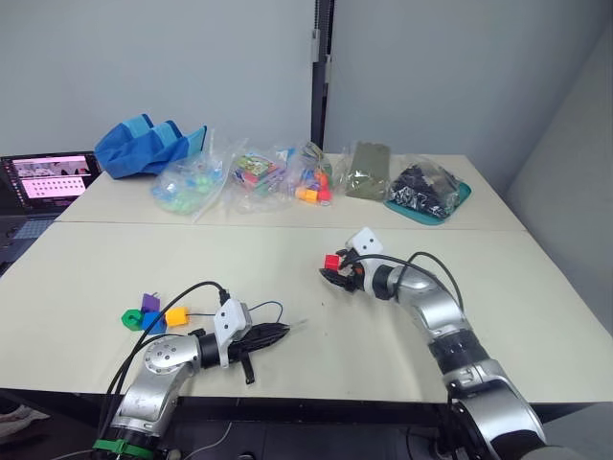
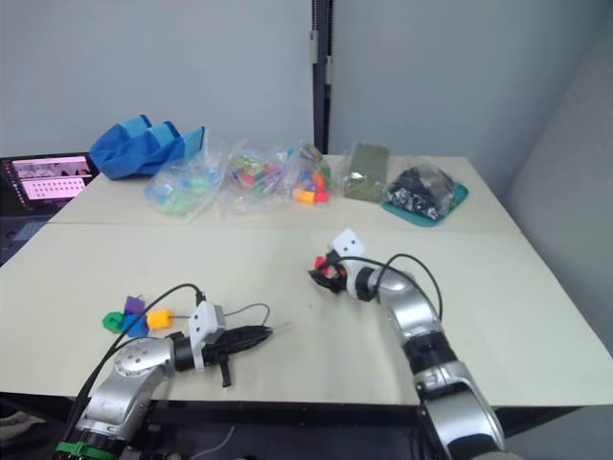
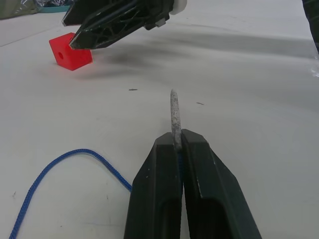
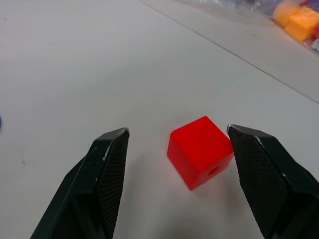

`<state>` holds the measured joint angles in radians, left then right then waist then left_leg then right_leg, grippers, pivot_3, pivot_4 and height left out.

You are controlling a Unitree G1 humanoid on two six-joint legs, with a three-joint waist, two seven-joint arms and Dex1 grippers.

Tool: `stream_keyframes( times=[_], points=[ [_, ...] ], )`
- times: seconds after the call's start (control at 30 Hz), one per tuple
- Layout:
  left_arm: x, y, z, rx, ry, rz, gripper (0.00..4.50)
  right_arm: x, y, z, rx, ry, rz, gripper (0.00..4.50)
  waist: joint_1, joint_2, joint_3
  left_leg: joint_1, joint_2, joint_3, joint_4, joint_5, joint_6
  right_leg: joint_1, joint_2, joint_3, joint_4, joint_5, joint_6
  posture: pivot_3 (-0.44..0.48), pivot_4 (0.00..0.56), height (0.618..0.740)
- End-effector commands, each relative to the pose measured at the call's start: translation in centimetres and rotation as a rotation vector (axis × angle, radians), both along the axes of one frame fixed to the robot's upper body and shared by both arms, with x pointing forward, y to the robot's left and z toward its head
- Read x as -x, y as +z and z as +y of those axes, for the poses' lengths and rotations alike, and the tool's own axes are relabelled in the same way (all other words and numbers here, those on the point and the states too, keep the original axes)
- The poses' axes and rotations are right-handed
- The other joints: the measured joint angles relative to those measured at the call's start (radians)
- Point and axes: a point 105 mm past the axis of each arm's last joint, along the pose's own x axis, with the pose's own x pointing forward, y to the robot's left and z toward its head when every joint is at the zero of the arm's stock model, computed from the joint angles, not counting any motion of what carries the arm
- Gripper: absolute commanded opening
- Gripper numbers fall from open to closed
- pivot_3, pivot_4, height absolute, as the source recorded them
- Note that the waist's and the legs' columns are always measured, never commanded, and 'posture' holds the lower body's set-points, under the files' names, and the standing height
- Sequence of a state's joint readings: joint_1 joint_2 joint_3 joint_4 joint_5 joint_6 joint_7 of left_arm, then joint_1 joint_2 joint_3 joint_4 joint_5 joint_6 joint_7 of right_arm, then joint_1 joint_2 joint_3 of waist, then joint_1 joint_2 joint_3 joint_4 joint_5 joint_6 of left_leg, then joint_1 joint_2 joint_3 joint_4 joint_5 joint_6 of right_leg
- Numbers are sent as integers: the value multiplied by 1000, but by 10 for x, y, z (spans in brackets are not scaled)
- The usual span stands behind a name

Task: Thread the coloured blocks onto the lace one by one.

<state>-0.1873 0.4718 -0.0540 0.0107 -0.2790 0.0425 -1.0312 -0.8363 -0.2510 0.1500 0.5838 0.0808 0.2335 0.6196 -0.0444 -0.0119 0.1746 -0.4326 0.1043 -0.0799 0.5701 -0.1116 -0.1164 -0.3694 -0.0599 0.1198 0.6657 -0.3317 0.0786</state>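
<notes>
A red block (image 4: pixel 202 149) rests on the table between the fingers of my right gripper (image 4: pixel 178 132), which is open and not touching it; the same red block (image 1: pixel 331 262) sits mid-table. My left gripper (image 3: pixel 175 142) is shut on the lace's pale stiff tip (image 3: pixel 174 112), which points toward the red block (image 3: pixel 70 51). The dark-blue lace (image 3: pixel 75 154) trails back in a loop (image 1: pixel 269 307) on the table. Purple (image 1: pixel 150 301), green (image 1: pixel 130 317), blue (image 1: pixel 153 323) and orange-yellow (image 1: pixel 177 315) blocks lie clustered at the front left, beside the left arm.
Along the back stand a blue cloth bag (image 1: pixel 148 146), clear bags of mixed toys (image 1: pixel 254 177), an olive pouch (image 1: pixel 368 171) and a teal tray (image 1: pixel 460 195) of dark parts. A laptop (image 1: pixel 48 180) sits at the far left. The tables' seam (image 1: pixel 192 225) runs across.
</notes>
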Motion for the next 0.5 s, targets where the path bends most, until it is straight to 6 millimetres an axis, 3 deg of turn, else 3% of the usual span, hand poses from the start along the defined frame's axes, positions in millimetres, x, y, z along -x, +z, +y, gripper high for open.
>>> stream_keyframes(
  times=[0.03, 0.27, 0.5],
  points=[
    [1, 11, -1, 14, 2, -41, 0, -9, 15, 4, 0, -20, -82, 3314, -1, 0, 0, 0, 0, 0, -1, 0, 0, 0, 0, 0, 0, 0, 0, 0, 150, 740],
    [0, 9, 2, 6, 6, -37, 0, -16, 23, 3, -30, -28, -90, 3314, 1, 0, 0, -1, 0, 0, -1, 0, 0, 0, 0, 0, -1, 0, 0, 0, 150, 740],
    [-1, 7, 0, 4, -5, -30, 0, -19, 42, -3, -324, -233, -59, 3314, -1, 0, 0, -1, 0, 0, -2, 0, 0, -1, 0, 0, 0, 0, 0, 0, 150, 740]
  ],
)
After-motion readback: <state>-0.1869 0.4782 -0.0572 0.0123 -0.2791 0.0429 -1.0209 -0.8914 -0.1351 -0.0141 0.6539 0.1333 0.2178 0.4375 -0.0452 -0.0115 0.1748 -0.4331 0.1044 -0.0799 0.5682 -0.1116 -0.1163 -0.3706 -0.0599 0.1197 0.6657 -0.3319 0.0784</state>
